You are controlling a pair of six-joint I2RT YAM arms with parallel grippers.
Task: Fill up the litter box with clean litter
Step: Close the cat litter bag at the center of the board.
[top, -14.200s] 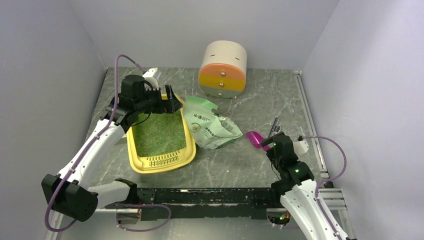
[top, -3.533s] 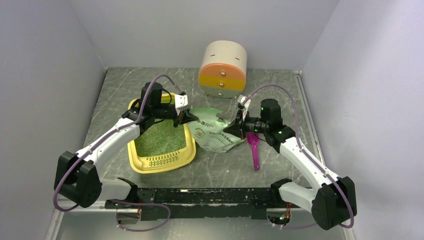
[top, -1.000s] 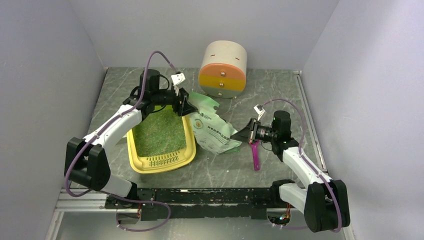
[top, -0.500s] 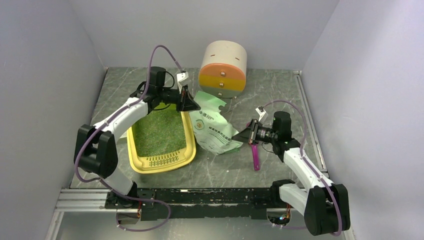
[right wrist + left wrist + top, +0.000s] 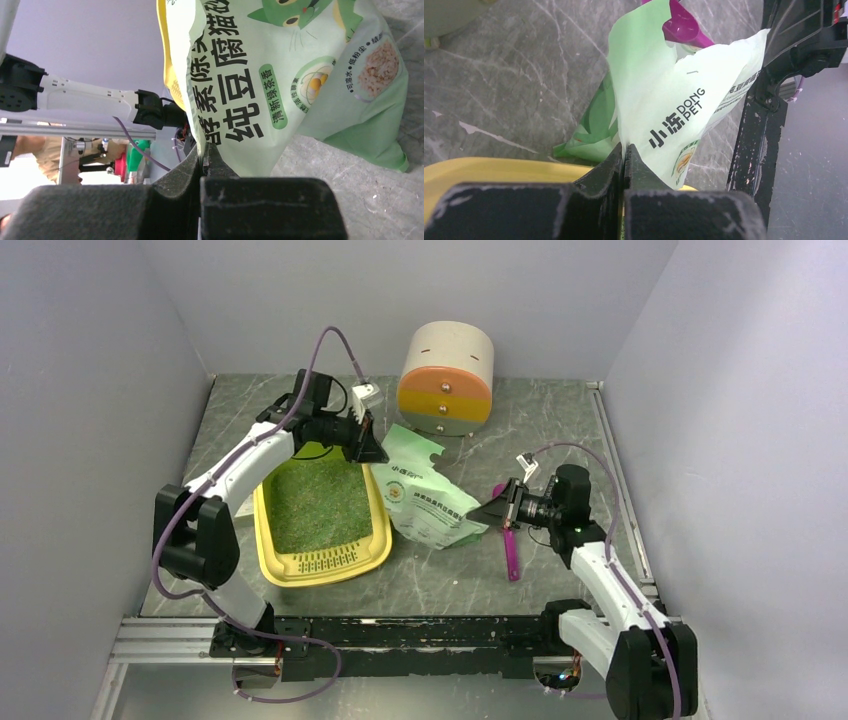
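Resting on the left of the tabletop (image 5: pixel 560 420), the litter box (image 5: pixel 325 565) is seen already carpeted with litter (image 5: pixel 315 505), its grille at the near end. Just right of it, the bag (image 5: pixel 430 505) is stretched between both arms. Its torn far edge is pinched tight in the left gripper (image 5: pixel 377 453) and its near right corner is clamped in the right gripper (image 5: pixel 479 512), presumably so it can be lifted and tipped over the box. The scoop (image 5: pixel 512 558) is seen lying beside the right gripper.
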